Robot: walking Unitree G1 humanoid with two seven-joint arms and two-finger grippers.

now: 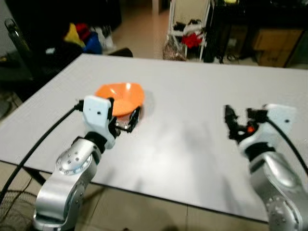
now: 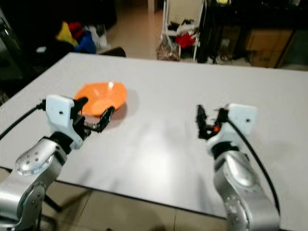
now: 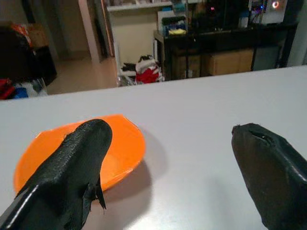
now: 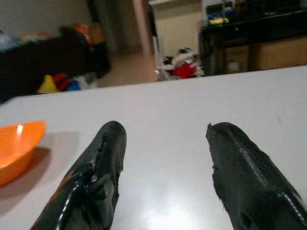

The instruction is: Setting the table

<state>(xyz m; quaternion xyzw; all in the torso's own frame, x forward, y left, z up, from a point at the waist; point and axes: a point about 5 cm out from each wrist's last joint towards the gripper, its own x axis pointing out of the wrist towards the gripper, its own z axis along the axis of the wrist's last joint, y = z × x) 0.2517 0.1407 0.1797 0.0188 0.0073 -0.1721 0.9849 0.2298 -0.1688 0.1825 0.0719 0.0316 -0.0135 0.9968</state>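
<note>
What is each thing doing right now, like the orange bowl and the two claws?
Orange bowl: upright on the table, nothing in it.
Left claw: open, in the air short of the bowl, not gripping.
Right claw: open, holding nothing, above the table.
Table: white, bare around the bowl.

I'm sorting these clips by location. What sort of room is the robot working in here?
Probably a lived-in home, a dining or living area. A large white table holds an orange bowl; beyond it, clothes are heaped on a rack and toys or bags are piled on the floor.
</note>
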